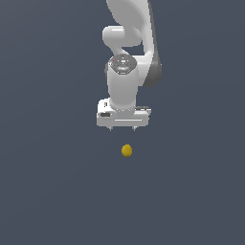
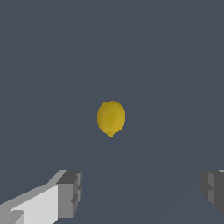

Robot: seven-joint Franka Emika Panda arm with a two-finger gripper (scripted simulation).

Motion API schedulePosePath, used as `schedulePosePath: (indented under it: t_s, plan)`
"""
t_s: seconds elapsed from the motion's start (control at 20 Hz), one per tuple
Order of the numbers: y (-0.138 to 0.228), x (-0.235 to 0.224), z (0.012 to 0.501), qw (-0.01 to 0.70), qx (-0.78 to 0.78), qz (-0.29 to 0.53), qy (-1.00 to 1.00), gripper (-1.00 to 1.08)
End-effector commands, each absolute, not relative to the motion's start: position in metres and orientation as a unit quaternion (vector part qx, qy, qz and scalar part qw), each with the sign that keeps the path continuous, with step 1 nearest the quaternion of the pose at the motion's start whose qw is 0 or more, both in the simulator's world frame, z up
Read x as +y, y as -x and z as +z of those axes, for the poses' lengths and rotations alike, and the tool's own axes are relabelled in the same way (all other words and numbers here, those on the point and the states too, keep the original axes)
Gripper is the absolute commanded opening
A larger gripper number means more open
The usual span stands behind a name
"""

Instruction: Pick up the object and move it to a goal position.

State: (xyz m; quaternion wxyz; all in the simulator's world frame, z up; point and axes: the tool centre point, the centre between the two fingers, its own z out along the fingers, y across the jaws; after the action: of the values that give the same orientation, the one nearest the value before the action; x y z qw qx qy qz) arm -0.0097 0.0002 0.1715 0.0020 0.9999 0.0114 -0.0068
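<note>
A small mustard-yellow lemon (image 1: 126, 150) lies on the dark grey floor, in front of the arm in the exterior view. In the wrist view the lemon (image 2: 111, 118) sits in the middle, beyond the two grey fingertips. My white gripper (image 1: 122, 129) hangs from the white arm, pointing down, a little above and behind the lemon. Its jaws stand wide apart and hold nothing. In the wrist view the gripper (image 2: 142, 192) shows one finger (image 2: 70, 192) at each side, with the lemon not between them.
The plain dark grey floor (image 1: 48, 191) spreads all around. The white arm (image 1: 127, 57) rises above the gripper. No other object shows.
</note>
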Motion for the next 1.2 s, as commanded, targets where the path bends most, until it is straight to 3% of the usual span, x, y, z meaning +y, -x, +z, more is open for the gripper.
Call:
schedulePosePath:
  t_s: [0.0, 1.15]
  plan:
    - [0.01, -0.001, 0.171, 0.002, 0.01, -0.007, -1.0, 1.0]
    - [-0.009, 0.011, 0.127, -0.003, -0.195, -0.005, -0.981, 1.0]
